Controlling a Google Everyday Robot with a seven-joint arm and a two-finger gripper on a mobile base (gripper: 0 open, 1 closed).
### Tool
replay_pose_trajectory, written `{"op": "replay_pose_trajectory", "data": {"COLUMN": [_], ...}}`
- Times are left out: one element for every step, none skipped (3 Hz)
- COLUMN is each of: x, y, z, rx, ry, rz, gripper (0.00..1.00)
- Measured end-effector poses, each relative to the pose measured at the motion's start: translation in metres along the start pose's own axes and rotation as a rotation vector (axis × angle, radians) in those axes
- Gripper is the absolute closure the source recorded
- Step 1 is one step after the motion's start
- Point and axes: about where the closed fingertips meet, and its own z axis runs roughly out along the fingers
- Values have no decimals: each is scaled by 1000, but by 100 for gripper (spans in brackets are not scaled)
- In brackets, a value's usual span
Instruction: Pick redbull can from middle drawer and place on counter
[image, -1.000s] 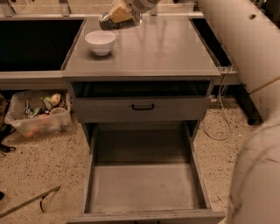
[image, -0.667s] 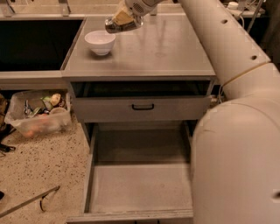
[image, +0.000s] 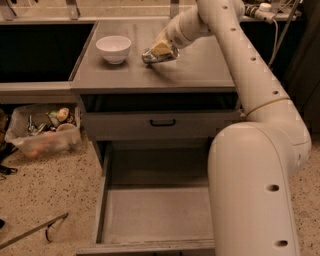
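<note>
Ana: Since one second ago the gripper (image: 156, 52) has come down and nearer. Before, it was high over the far edge of the counter (image: 200, 70); now it is low over the middle part of it.

Ben: And the can (image: 149, 57)?

Ana: It is in the gripper. The fingers are closed around it, and its silver end shows at the left side of them. It is tilted, almost lying.

Ben: Does it touch the counter?

Ana: I cannot tell. It is very close to the surface, with a dark shadow just under it, but I cannot confirm contact.

Ben: What is beside it?

Ana: A white bowl (image: 113, 48) stands on the counter, left of the can, near but apart from it. It stands at the same place as before.

Ben: And the drawer (image: 155, 215)?

Ana: It is pulled out toward the near side, as before. Its grey bottom is bare. Above it is a closed drawer front (image: 125, 125) with a small black handle (image: 162, 122).

Ben: Where is the arm (image: 260, 100)?

Ana: It rises at the near right, goes far along the right side, then bends left over the counter to the gripper. It hides the right part of the drawer.

Ben: Anything on the floor (image: 50, 185)?

Ana: A clear plastic box (image: 45, 140) with mixed small things, left of the drawer front.
</note>
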Motion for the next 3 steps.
{"op": "replay_pose_trajectory", "data": {"x": [44,44,44], "y": [6,6,6], "z": [7,7,7], "rx": [-32,-32,-32], "ry": [-19,-19,-19], "rz": [61,61,61], "gripper": [100,81,59]}}
